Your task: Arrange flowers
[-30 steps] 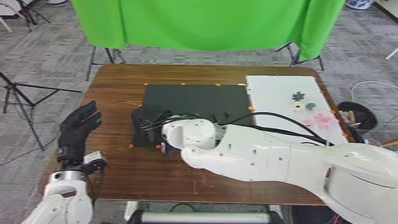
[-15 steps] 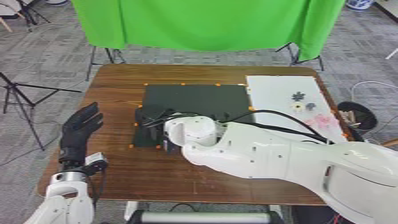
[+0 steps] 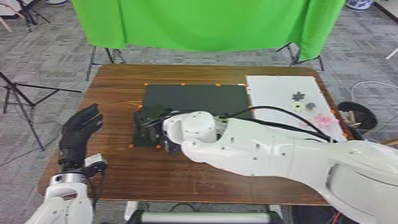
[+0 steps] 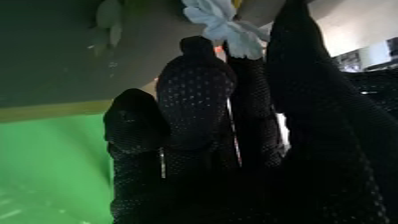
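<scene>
Right wrist view: A white flower sits against the fingertips of my right hand, whose gloved fingers are partly curled; whether they carry its weight, I cannot tell. Pale green leaves are near it, apart from the glove. Seen from my head, that hand is over the left part of a black mat. To the mat's right lies a white sheet, bearing pink petals, a yellowish bloom and dark green pieces. My left hand, open, is above the left side of the brown table. Beyond the far edge hangs a green curtain.
</scene>
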